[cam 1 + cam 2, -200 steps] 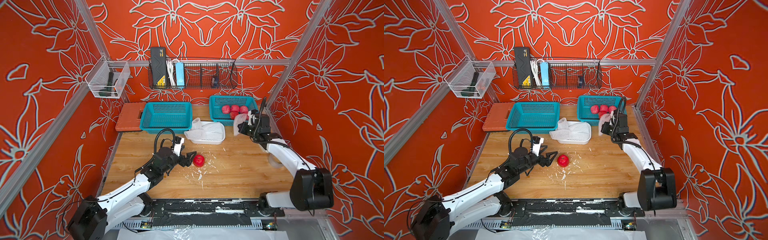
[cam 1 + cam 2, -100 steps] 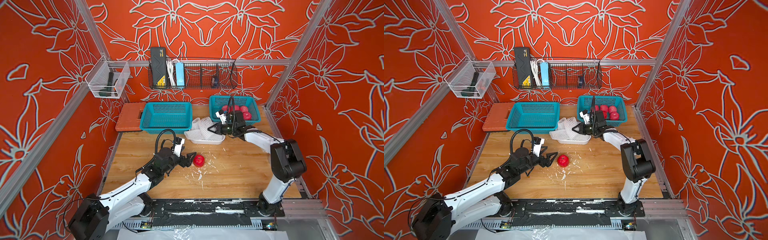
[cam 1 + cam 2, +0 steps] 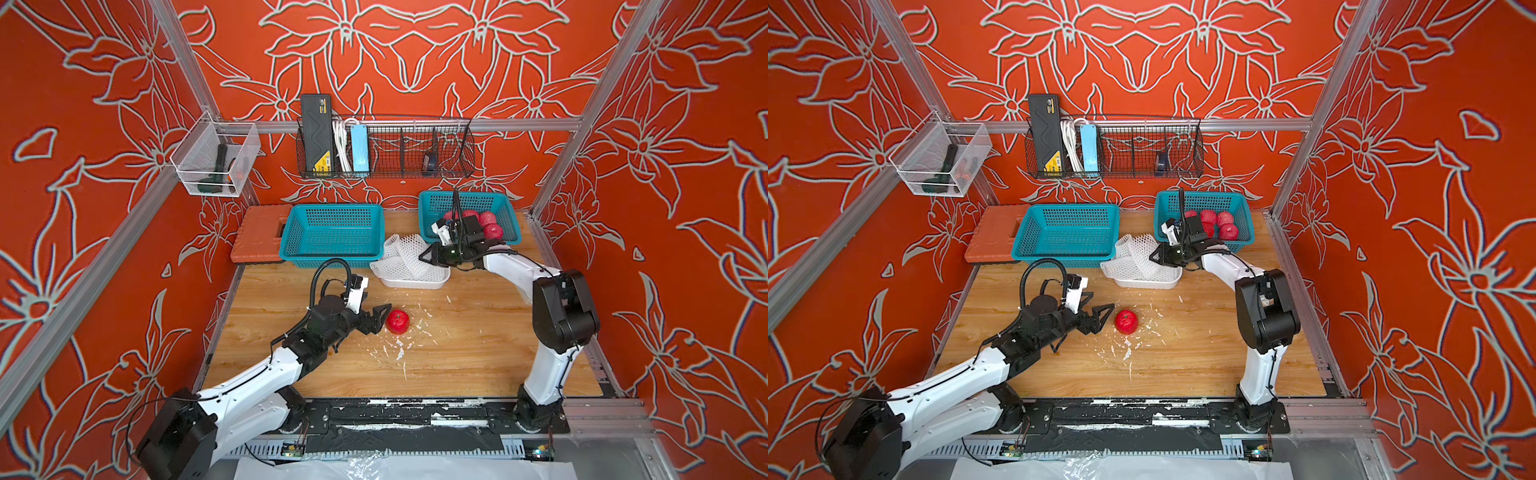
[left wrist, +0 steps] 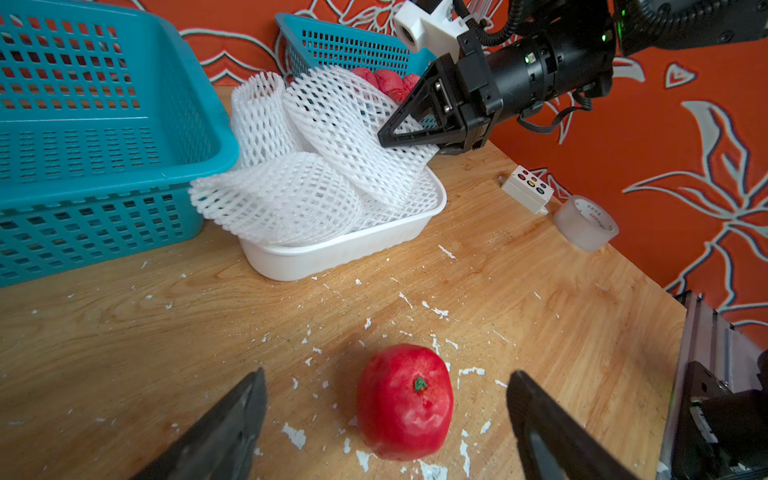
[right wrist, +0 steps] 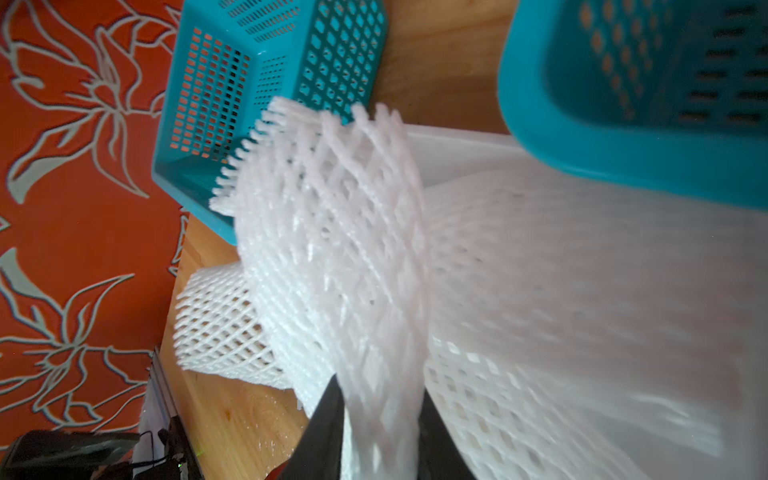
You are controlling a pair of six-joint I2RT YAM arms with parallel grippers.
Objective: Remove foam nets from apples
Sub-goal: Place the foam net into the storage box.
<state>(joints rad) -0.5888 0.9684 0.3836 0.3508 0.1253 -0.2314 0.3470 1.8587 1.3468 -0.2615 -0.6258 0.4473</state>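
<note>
As I look down from above, the left gripper (image 3: 383, 319) lies low over the wooden table (image 3: 478, 353) with its two fingers spread wide. A bare red apple (image 3: 397, 322) sits just beside their tips. Small white crumbs (image 3: 401, 353) dot the wood near it. At the back, the foam nets (image 3: 399, 257) are heaped in a white tray (image 3: 415, 284), and the right gripper (image 3: 421, 255) pokes its tip into the heap. Behind that arm, more apples (image 3: 489, 219) sit bare in a small blue basket (image 3: 469, 203). A big blue basket (image 3: 332, 249) stands beside the tray.

From the left wrist, the red apple (image 4: 405, 401) stands between the two black fingers (image 4: 232, 428), with a gap on each side. Farther off, the right gripper (image 4: 384, 141) rests its tip on the foam nets (image 4: 332, 166). A tape roll (image 4: 586, 224) and a little white box (image 4: 527, 189) lie by the wall.

From the right wrist, one of the foam nets (image 5: 340, 270) stands up between the two dark fingers (image 5: 328, 424), which are a little apart. It is blurry here, so I cannot tell if they squeeze the net or only touch it.
</note>
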